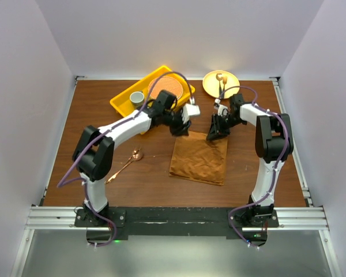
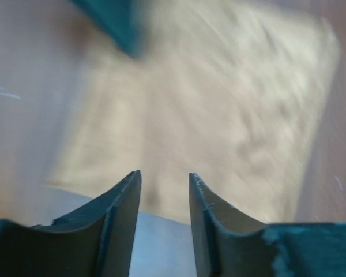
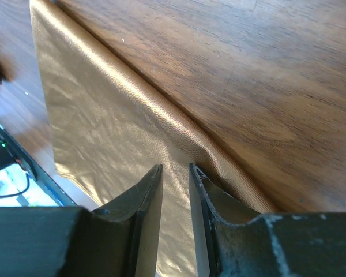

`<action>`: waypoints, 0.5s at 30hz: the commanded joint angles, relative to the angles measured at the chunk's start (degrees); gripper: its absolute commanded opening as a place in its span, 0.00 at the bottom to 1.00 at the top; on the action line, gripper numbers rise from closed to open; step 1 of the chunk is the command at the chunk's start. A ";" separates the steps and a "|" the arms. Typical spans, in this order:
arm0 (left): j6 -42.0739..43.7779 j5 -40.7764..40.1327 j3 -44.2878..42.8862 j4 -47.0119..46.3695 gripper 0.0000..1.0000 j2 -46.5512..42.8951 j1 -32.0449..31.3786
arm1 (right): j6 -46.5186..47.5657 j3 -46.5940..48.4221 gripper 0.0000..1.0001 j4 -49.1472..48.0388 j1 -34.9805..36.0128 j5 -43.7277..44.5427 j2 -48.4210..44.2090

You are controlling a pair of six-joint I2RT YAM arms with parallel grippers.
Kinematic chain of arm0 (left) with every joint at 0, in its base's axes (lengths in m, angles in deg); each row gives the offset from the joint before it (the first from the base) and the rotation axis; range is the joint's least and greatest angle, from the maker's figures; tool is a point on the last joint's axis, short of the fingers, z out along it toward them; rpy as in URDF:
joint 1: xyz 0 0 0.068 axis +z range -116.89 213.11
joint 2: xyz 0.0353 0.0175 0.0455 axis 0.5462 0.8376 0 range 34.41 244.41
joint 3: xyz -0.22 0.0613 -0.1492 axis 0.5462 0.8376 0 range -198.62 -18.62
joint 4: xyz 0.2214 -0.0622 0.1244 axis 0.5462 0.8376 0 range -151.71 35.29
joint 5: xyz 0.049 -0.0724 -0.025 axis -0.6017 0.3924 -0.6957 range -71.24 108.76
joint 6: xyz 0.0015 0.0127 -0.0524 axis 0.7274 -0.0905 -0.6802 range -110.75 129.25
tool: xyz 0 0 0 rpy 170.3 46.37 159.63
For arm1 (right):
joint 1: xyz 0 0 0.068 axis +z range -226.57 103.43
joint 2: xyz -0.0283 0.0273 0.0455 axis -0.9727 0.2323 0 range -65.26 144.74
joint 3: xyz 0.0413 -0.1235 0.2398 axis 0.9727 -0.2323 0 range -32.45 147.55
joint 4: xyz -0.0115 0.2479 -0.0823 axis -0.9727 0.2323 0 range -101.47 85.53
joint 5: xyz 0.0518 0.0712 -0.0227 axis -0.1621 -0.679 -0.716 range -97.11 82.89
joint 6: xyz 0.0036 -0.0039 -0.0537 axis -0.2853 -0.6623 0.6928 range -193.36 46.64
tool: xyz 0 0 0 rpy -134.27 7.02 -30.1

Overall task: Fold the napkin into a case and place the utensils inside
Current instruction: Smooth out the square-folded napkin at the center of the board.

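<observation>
The napkin lies flat on the table between the two arms, a little right of the middle. It is a rust-brown, almost square patch, and judged from this shape it is not yet narrow enough to hold a utensil. Its far edge is rounded like a fold line, and both arms are gathered at this edge, probably because the next fold must begin there.

The right gripper is low at the far right corner with its jaws only narrowly apart. The cloth rises in a ridge toward them, but the fingers hide the contact, so it cannot be told if the cloth is pinched. The left gripper hangs above the far left corner with its jaws apart and nothing between them.

One arm at each corner makes sense, because a soft cloth would sag or twist when lifted from one point only. The spoon lies with a fork on the wood, well apart to the left, where it does not disturb the folding. A yellow tray and a yellow plate stand farther back, out of the work
</observation>
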 commanded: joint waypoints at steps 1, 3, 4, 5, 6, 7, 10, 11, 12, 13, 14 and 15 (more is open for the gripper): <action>-11.11 -4.81 -10.04 -7.60 0.34 6.70 0.43 | 4.30 1.67 0.29 1.76 0.26 2.57 0.97; -11.81 -6.41 -11.28 -7.78 0.28 9.78 0.43 | 4.48 2.65 0.30 2.56 0.17 0.20 0.01; -11.29 -7.81 -11.64 -7.43 0.27 10.48 0.35 | 4.57 4.04 0.30 3.52 0.17 -0.51 -1.30; -10.07 -7.21 -11.38 -7.08 0.27 10.75 0.35 | 4.83 4.84 0.31 4.40 0.26 -1.65 -1.93; -8.57 -5.99 -10.85 -6.12 0.28 10.32 0.43 | 5.53 5.55 0.32 5.36 0.26 -2.09 -2.54; -6.91 -3.11 -8.67 -5.50 0.31 9.44 0.52 | 6.23 6.94 0.32 7.55 0.26 -2.36 -4.03; 1.17 2.52 -1.48 -4.27 0.37 3.21 -0.35 | 8.61 6.70 0.33 11.07 0.18 -2.27 -6.41; 5.63 2.63 0.29 -2.52 0.38 -0.03 -1.05 | 8.96 5.91 0.33 11.61 0.26 -2.27 -8.15; 7.94 2.29 1.97 -1.81 0.39 -1.71 -3.06 | 9.49 4.86 0.33 11.96 0.26 -2.10 -8.96; 9.79 0.98 5.55 -1.28 0.39 -3.21 -4.47 | 9.67 2.33 0.33 12.40 0.26 -2.10 -9.75; 12.16 0.18 7.41 -1.62 0.39 -6.09 -7.36 | 9.75 0.82 0.33 12.23 0.18 -1.84 -11.23; 12.36 -0.52 9.26 -2.67 0.40 -7.34 -8.78 | 9.76 -0.67 0.33 11.88 0.17 -1.57 -11.68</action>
